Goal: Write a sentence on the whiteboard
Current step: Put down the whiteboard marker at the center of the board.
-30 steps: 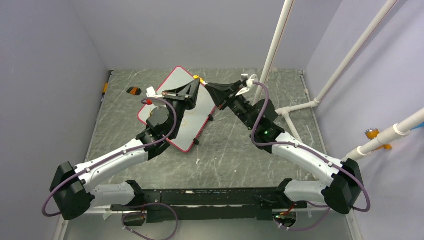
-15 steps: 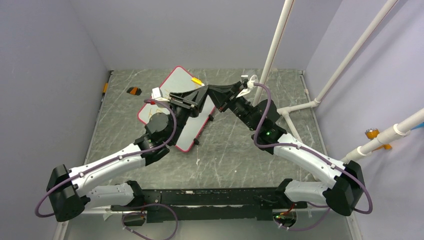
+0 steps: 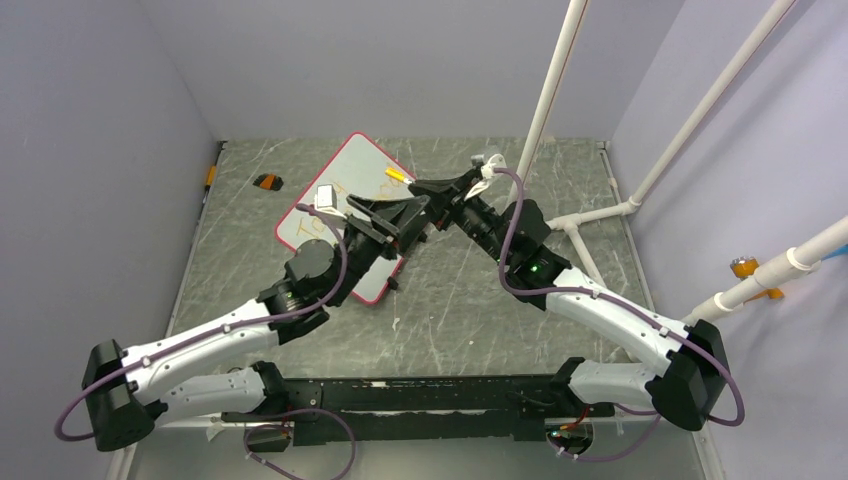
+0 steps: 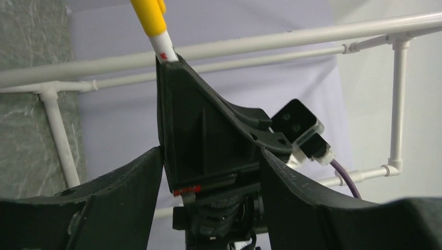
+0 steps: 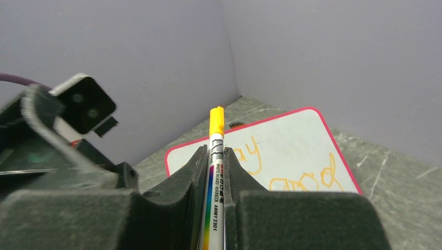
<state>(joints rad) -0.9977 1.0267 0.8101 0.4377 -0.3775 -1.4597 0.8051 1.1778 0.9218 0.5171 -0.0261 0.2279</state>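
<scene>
Overhanging the whiteboard [image 3: 352, 178]: left hand [image 3: 418, 213], marker [image 3: 397, 174].

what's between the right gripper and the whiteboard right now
Only the marker, clamped in the right gripper, its yellow end jutting toward the whiteboard; nothing else shows there, in the right wrist view.

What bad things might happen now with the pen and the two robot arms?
The left jaws stand open very close to the right jaws, so the arms might bump. That could knock the marker, held only by the right jaws, loose. Falling on the whiteboard, it might smudge the sentence.
</scene>
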